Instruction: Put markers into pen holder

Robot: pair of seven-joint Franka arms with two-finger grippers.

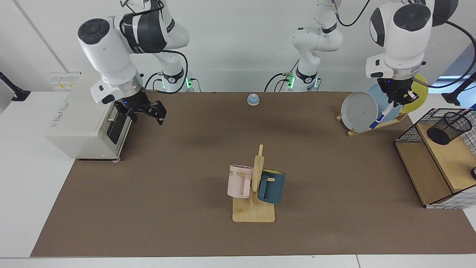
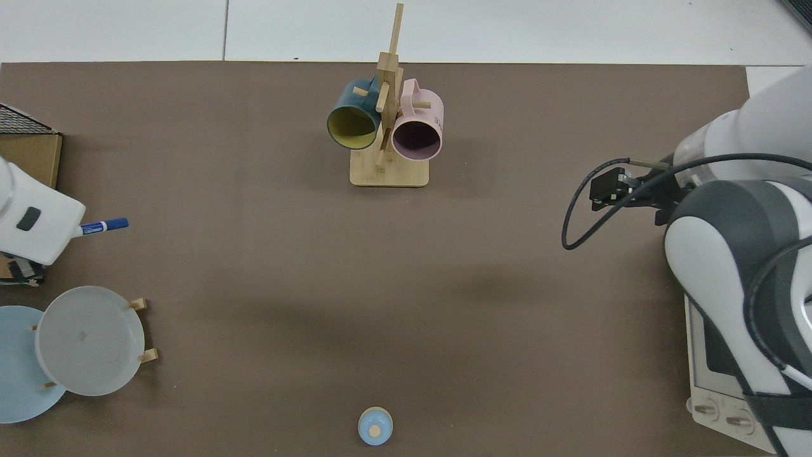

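Left claw (image 1: pixel 398 97) is up in the air in front of the plate rack (image 1: pixel 372 124), clamped on the marker (image 1: pixel 380 117). I see the marker hanging tilted from the claw, dark blue cap end lowest, overlapping the grey plate (image 1: pixel 359 111) and blue plate (image 1: pixel 388 97) in the facing view. In the top view only its capped end (image 2: pixel 104 226) sticks out past the arm's white housing, above the brown mat (image 2: pixel 406 285).

Pen holder (image 1: pixel 449 128) stands upright on the upper wooden shelf of the wire-grid basket frame (image 1: pixel 438 156) at the desk edge, apart from the marker.

Right claw (image 1: pixel 143 111) hovers just in front of the toaster oven (image 1: pixel 93 113), fingers spread apart and holding nothing.

Mug tree (image 1: pixel 254 193) with a pink mug (image 1: pixel 239 181) and a dark teal mug (image 1: pixel 272 186) stands mid-mat, well apart from both claws. Small blue bell-like object (image 1: pixel 253 99) rests at the mat's far edge.
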